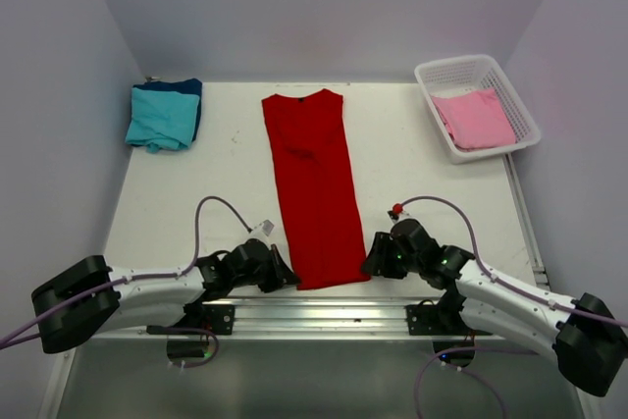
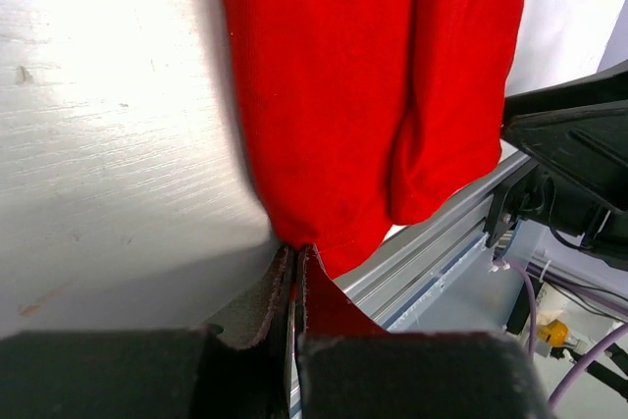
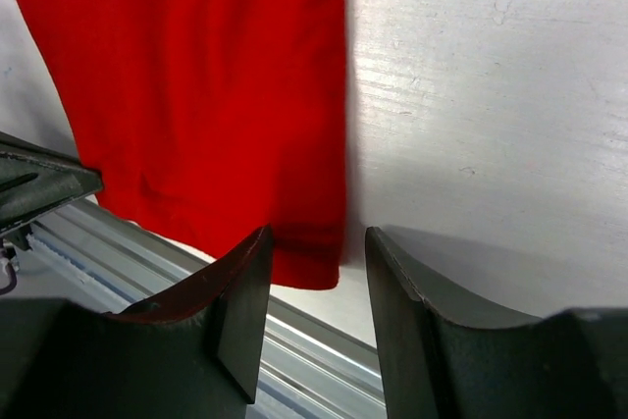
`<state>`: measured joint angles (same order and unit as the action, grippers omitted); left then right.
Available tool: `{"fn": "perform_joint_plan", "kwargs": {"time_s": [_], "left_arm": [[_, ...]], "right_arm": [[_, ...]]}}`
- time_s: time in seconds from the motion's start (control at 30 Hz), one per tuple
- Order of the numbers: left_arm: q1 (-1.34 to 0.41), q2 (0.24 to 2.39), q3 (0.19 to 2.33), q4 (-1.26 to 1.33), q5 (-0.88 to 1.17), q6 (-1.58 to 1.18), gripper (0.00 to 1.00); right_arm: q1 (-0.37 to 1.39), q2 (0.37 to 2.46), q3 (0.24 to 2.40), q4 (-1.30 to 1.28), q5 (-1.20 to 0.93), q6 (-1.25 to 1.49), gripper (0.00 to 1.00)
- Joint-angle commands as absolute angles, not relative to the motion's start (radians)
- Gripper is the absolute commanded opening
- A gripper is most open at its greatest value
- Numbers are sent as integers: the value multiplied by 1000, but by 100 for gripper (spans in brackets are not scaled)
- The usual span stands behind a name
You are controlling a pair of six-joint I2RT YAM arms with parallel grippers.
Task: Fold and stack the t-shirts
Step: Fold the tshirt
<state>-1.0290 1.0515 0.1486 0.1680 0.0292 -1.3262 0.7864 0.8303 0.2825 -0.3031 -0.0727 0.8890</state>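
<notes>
T-shirts lie in three places on the white table point(image 1: 226, 174). In the upper left of the top view a folded teal t-shirt point(image 1: 162, 117) rests on a dark blue t-shirt point(image 1: 193, 91), whose edge shows along its top and right side.

Lower down, left of centre, the left gripper point(image 1: 285, 275) sits at the bottom left corner of the red t-shirt point(image 1: 314, 183). In the left wrist view its claw point(image 2: 296, 262) is pressed together, with the hem corner of the red t-shirt point(image 2: 363, 95) pinched between the tips.

The red t-shirt is folded into a long narrow strip down the middle of the frame, collar at the top. Its bottom hem is just above the metal rail point(image 1: 324, 306).

At the bottom right corner of the strip is the right gripper point(image 1: 371, 262). The right wrist view shows its claw point(image 3: 314, 272) standing apart around that corner. One finger is over the red t-shirt point(image 3: 196, 95), the other over bare table.

In the upper right a white lattice basket point(image 1: 471, 64) holds a folded pink t-shirt point(image 1: 476, 117).
</notes>
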Motion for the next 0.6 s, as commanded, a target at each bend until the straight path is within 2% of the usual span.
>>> {"fn": "perform_joint_plan", "kwargs": {"time_s": [0.0,0.17,0.37,0.5,0.57], "left_arm": [[-1032,1078,135,195,-23,-1313,0],[-1032,1088,138,190,-23,-1308,0],[-1032,1060,137,164,-31,-1307,0],[-1032,1035,137,152,-28,-1296,0],[-1034,1028,135,153,-25,-1289,0]], "right_arm": [[807,847,259,-255,-63,931,46],[833,888,249,-209,-64,959,40],[856,894,252,-207,-49,974,23],[864,891,253,-210,-44,976,6],[868,888,253,-216,-43,979,3]]}}
